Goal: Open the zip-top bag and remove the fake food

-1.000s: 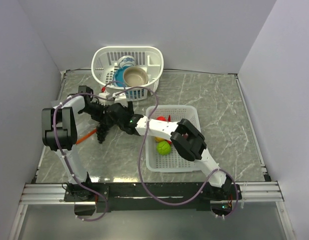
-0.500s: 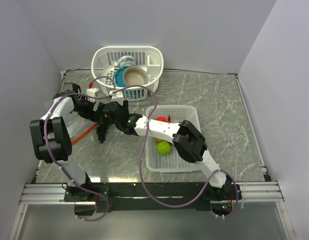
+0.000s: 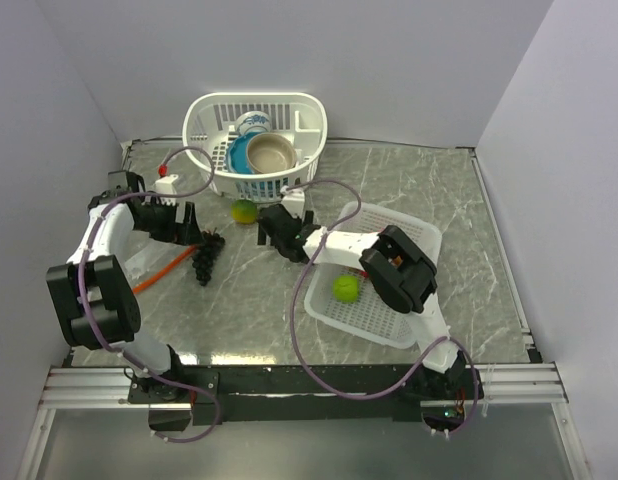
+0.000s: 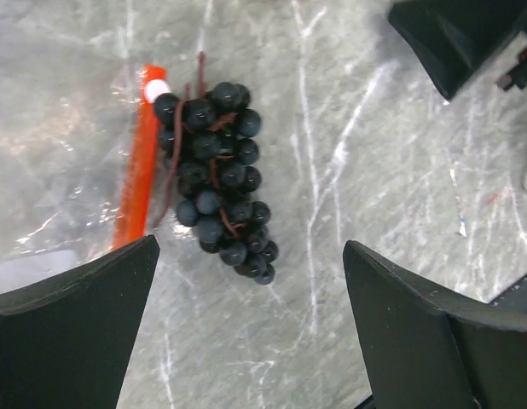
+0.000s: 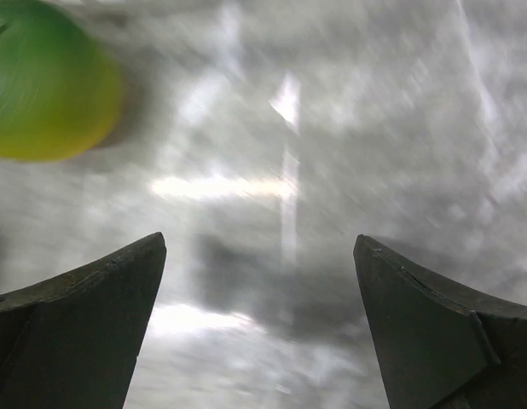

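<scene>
**A:** How far along is this?

**B:** Well along, I'd judge. The grapes (image 4: pixel 217 179) lie loose on the desk (image 3: pixel 439 200). The zip-top bag (image 4: pixel 59 162) lies flat just to their left, its orange zip strip (image 4: pixel 137 170) right alongside the bunch. I see no food through the clear film, though I cannot tell whether a corner of it runs under the grapes.

**A:** And the other pieces?

**B:** A yellow-green fruit (image 3: pixel 245 211) sits on the desk beyond the grapes and a little to their right. Well to the right of the grapes, a green ball (image 3: pixel 346 288) lies in the rectangular basket (image 3: pixel 329 312). The right arm covers part of that basket, so of anything else in it I see only a bit of something red.

**A:** What are the arms doing?

**B:** The left end effector (image 4: pixel 251 256) hangs close by the grapes, which show between its fingers in the wrist view. Its jaws are spread wide and hold nothing. The right end effector (image 5: pixel 259 243) is to the right of the grapes, near the yellow-green fruit, also wide apart and empty. Its own view is blurred.

**A:** So what's left?

**B:** Little of the removing, by the look of it, since the bag seems emptied. The grapes and the yellow-green fruit may still need moving off the desk, if they belong with the green ball. The round basket (image 3: pixel 204 150) with its bowls (image 3: pixel 270 152), far beyond the grapes, plays no part.
</scene>
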You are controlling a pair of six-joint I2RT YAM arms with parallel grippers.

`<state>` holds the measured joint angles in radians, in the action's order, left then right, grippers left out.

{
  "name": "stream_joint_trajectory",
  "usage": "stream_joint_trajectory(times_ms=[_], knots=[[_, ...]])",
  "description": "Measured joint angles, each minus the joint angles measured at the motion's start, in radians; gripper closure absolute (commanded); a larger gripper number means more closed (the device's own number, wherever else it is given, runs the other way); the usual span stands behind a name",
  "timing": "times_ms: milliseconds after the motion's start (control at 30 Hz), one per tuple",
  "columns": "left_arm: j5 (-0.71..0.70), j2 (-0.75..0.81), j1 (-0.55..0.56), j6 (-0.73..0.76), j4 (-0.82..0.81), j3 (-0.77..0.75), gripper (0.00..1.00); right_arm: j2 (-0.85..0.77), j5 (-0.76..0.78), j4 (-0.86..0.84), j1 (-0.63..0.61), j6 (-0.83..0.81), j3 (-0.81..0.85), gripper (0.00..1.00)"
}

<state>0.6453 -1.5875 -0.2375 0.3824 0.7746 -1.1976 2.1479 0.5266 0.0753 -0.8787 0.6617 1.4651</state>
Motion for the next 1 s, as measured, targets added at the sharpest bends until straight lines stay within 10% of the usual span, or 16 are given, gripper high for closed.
stream_joint_trajectory(times_ms=[1000], knots=[[-0.159,-0.016,0.113,0.015,-0.278,0.253,0.08,0.337,-0.072,0.154,-0.025,-0.072,0.655,0.0]])
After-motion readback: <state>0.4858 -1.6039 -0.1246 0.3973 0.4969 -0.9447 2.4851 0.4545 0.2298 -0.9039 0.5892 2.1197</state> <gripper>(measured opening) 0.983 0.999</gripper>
